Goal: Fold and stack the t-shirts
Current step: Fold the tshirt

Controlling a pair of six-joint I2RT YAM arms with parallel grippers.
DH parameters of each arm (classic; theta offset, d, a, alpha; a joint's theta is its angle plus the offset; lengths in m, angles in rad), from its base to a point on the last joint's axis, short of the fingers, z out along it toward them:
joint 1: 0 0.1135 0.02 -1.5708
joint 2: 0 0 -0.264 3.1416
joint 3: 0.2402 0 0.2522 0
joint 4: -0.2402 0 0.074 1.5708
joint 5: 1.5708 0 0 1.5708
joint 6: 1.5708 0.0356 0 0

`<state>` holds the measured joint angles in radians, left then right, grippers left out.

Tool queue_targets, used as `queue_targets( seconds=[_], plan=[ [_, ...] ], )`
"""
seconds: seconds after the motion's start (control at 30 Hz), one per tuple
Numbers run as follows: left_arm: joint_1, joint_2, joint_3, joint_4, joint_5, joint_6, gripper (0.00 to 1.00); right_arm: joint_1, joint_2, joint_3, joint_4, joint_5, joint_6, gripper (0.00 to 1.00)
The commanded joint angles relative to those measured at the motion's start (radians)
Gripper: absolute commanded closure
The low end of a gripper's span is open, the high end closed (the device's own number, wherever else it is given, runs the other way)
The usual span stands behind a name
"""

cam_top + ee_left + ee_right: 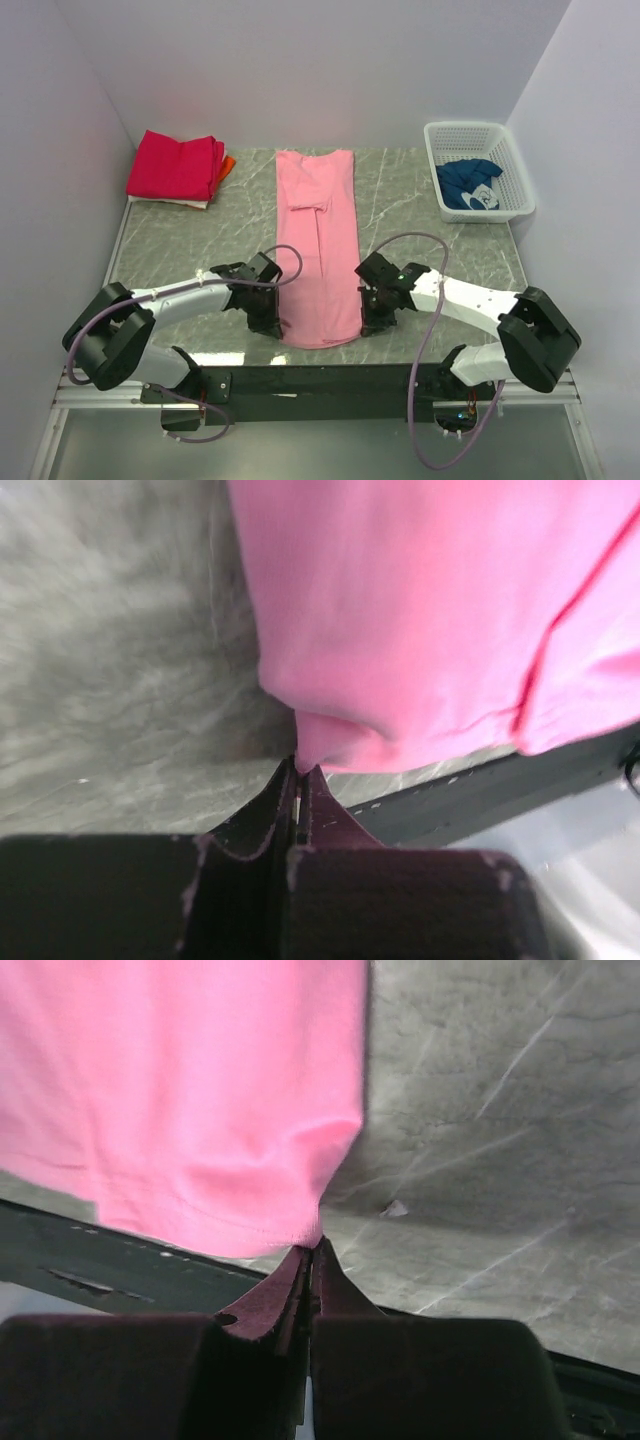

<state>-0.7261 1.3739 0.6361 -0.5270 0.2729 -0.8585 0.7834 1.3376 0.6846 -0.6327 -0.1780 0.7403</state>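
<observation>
In the middle of the table (180,240) lies the pink tee (318,240), folded lengthwise into a long narrow strip that runs from the far side to the near edge, with a sleeve turned in on top near its far end. Its near end is lifted a little into soft bulges at both corners. The left hand (298,772) is closed tight on the near left corner, a small nub of pink cloth pinched between its dark fingertips with no gap showing between them. The right hand (312,1248) is closed the same way on the near right corner, where the stitched hem curves down into its tips. Seen from above, the two hands sit just beside the strip, one at either edge, level with each other, and both arms reach in low from the sides. At the far left corner of the table a red tee (175,165) lies folded in a flat pile, with an orange tee (228,163) peeking out at its right side. At the far right stands a white mesh basket (510,160), well apart from the pink tee, holding a crumpled blue tee (468,180) with white print.
</observation>
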Motion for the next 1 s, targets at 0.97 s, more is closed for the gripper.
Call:
queue_targets(
  seconds=[0.97],
  plan=[
    [0.16,0.327,0.551,-0.148,-0.175,0.263,1.0,-0.217,0.368,0.599,-0.163,0.135,-0.222,1.0]
  ],
)
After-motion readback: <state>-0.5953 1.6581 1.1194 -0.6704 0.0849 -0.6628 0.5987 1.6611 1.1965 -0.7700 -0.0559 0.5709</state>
